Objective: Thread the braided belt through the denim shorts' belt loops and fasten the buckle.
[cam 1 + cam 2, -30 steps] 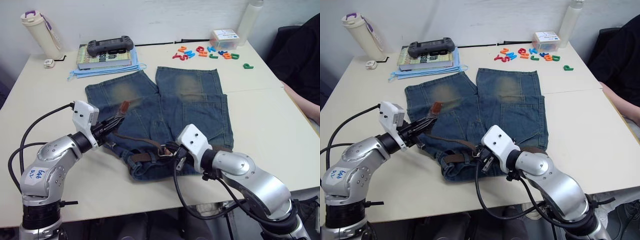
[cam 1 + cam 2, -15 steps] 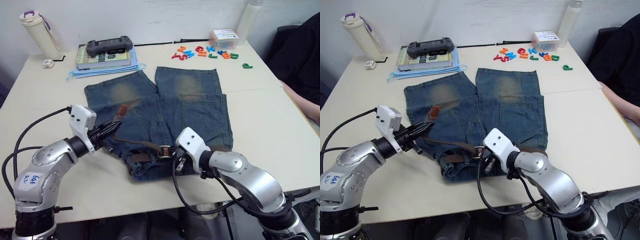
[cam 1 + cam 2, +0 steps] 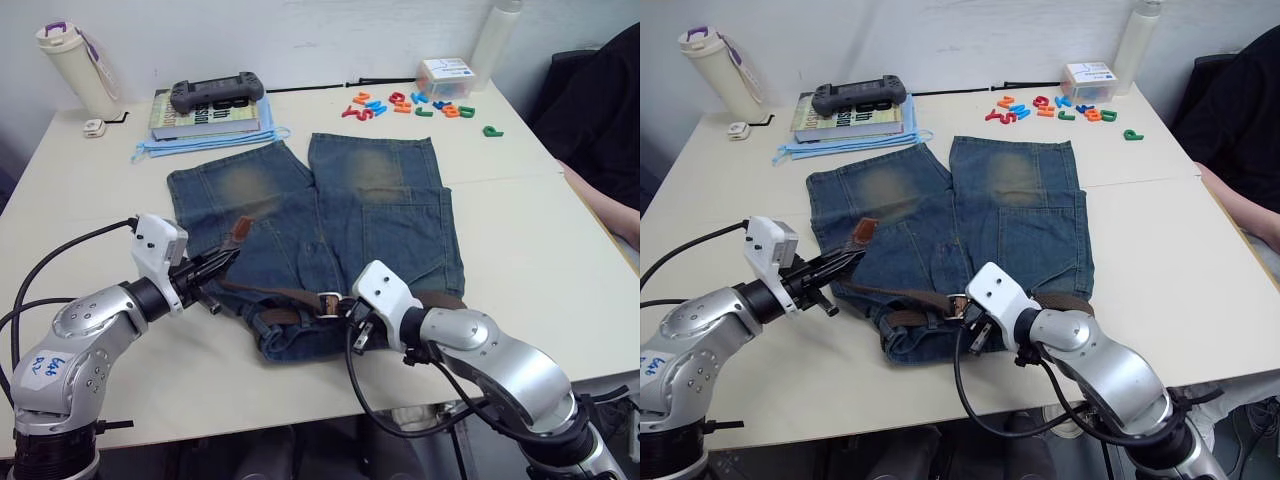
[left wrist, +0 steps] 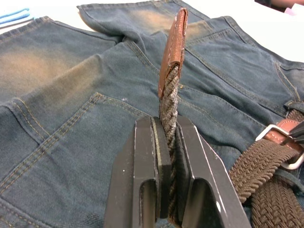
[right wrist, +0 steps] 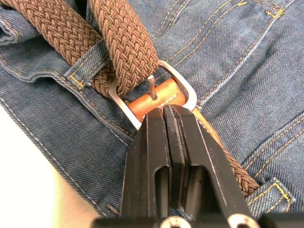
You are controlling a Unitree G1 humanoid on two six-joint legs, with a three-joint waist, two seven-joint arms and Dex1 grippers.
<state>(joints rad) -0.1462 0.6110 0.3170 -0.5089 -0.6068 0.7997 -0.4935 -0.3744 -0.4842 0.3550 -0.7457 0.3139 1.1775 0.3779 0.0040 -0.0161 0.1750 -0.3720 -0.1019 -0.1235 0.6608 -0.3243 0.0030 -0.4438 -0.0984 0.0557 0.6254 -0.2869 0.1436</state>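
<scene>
White wall behind, cream table [image 3: 520,230] below, denim shorts [image 3: 330,225] spread flat mid-table. Left gripper [image 4: 166,142] pinches the braided belt [image 4: 168,99] near its tan tip; right gripper [image 5: 166,126], fingers pressed together, sits at the buckle [image 5: 156,90] on the waistband.

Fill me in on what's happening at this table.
A two-armed robot is fitting a dark brown braided belt to faded blue denim shorts spread on the white table. The left end effector is shut on the belt's woven strap just below its tan leather tip. The right end effector, fingers closed, presses at the silver metal buckle, through which the strap already passes.
</scene>
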